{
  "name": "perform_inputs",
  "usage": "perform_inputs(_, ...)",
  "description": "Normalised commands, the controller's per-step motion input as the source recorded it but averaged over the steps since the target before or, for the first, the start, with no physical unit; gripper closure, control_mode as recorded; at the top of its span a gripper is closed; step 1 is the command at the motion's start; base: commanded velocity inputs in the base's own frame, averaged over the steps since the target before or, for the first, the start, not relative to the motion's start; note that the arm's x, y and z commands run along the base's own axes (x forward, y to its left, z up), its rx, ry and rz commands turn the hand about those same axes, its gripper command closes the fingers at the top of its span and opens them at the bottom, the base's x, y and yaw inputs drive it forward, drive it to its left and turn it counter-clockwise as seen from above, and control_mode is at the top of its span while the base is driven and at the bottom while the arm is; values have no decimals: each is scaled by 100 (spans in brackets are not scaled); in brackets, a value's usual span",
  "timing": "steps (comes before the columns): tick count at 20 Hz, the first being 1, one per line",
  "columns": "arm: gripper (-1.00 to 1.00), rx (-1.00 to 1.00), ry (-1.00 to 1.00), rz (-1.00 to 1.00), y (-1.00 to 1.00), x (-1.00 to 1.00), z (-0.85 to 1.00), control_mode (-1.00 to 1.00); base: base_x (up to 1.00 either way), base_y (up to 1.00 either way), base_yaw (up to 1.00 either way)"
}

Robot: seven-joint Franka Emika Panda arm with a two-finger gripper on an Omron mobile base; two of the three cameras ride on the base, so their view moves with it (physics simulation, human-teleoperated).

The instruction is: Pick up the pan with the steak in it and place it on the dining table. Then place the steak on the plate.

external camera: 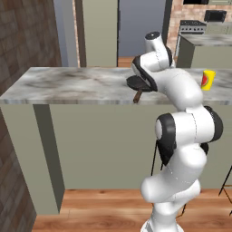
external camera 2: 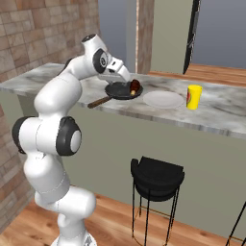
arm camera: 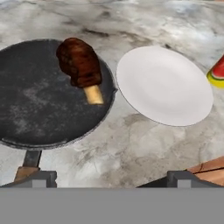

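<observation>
open gripper [arm camera: 111, 177] above pan [arm camera: 39, 105], steak [arm camera: 80, 63] inside, plate [arm camera: 168, 87] beside

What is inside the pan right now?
The steak lies in the pan, near the rim on the plate side. The pan floor beside the steak is bare.

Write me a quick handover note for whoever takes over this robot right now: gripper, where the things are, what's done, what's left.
Gripper: open, empty, above the dining table near the pan.
Pan: already on the table, handle over the near edge.
Steak: still in the pan, at the rim nearest the plate.
Plate: bare, right beside the pan.
Done: pan placed.
Left: move steak onto plate.
</observation>
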Motion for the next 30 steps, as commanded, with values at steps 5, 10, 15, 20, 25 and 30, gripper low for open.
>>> perform_inputs(5, -100, 4, -3, 1, -4, 10, -1, -100, 0, 0, 0)
perform_inputs(10, -100, 6, -1, 1, -9, 28, -5, -100, 0, 0, 0)
perform_inputs(15, -100, 12, -8, 5, -22, 13, -11, -100, 0, 0, 0)
perform_inputs(20, -100, 13, -8, 5, -17, 18, -14, -100, 0, 0, 0)
perform_inputs(25, -100, 5, -9, 3, -11, 8, -6, -100, 0, 0, 0)
perform_inputs(30, -100, 0, 0, 0, 0, 0, -3, -100, 0, 0, 0)
